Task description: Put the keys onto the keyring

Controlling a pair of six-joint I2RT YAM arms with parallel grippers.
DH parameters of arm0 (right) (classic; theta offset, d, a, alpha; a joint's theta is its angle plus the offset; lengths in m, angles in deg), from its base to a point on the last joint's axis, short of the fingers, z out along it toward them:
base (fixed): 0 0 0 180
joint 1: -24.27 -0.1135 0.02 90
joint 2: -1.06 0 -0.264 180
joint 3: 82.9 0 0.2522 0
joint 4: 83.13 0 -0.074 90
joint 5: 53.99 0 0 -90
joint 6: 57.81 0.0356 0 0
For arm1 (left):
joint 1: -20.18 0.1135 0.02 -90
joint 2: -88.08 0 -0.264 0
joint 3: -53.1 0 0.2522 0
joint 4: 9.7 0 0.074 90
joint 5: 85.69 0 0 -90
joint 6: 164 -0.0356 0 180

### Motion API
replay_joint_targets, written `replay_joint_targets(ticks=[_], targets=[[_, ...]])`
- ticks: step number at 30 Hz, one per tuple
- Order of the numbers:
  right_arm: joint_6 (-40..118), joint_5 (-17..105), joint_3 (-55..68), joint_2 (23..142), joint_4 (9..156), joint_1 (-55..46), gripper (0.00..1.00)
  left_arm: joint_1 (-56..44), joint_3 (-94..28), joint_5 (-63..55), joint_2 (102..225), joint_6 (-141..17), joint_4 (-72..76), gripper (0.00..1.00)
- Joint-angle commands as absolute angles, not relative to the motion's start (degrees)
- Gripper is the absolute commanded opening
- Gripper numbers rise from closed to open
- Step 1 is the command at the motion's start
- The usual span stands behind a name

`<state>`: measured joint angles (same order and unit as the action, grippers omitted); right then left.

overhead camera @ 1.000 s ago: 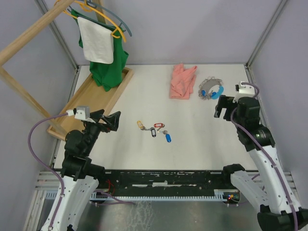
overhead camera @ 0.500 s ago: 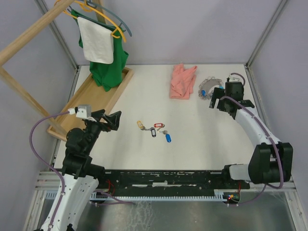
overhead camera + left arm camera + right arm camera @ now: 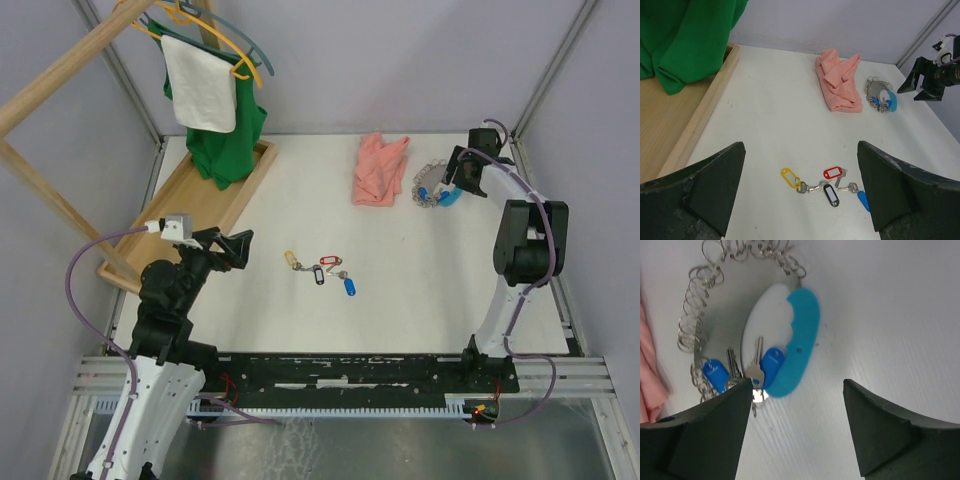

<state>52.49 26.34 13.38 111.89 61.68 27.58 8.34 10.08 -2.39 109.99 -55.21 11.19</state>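
1. Top external view: four keys [image 3: 320,271], tagged yellow, red, black and blue, lie in a loose cluster mid-table. They are well apart from the keyring [image 3: 432,186], which sits at the far right just beside a crumpled pink cloth [image 3: 380,168]. The left gripper [image 3: 232,240] hovers near the wooden tray [image 3: 190,205] with its jaws apart and nothing in them. The right gripper [image 3: 458,182] is stretched out over the keyring; its jaws are hard to read from here.

2. Left wrist view: both fingers [image 3: 700,190] stand wide apart and hold nothing. The four tagged keys lie ahead on the table, untouched. The keyring shows in the distance beside the cloth.

3. Right wrist view: these fingers are spread too and clamp nothing. Directly below is the keyring, a loop of small wire rings with a light-blue tag [image 3: 801,337]. Two small blue-tagged keys lie inside the loop, but I cannot tell whether they are threaded on.
   - As I judge it, the task is barely begun: no loose key is picked up and none of the four is near the ring.
   - All four remain to be carried over and attached.
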Motion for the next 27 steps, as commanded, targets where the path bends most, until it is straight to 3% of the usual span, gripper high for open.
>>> replay_joint_targets(ticks=[1, 16, 22, 27], targets=[[54.05, 26.5, 23.64, 119.62, 59.47, 28.71, 0.79, 9.02, 9.54, -4.08, 110.65, -55.59, 8.72, 1.0], [54.2, 27.63, 33.99, 133.02, 47.12, 30.02, 0.48, 9.8, 9.67, -4.99, 111.71, -55.28, 8.38, 1.0], [53.02, 30.39, 28.1, 130.11, 45.53, 30.06, 0.33, 9.81, 9.8, -5.24, 110.6, -55.17, 8.12, 1.0], [51.29, 31.21, 19.76, 123.96, 46.18, 29.94, 0.29, 9.81, 10.63, -6.16, 109.56, -54.88, 6.79, 0.99]])
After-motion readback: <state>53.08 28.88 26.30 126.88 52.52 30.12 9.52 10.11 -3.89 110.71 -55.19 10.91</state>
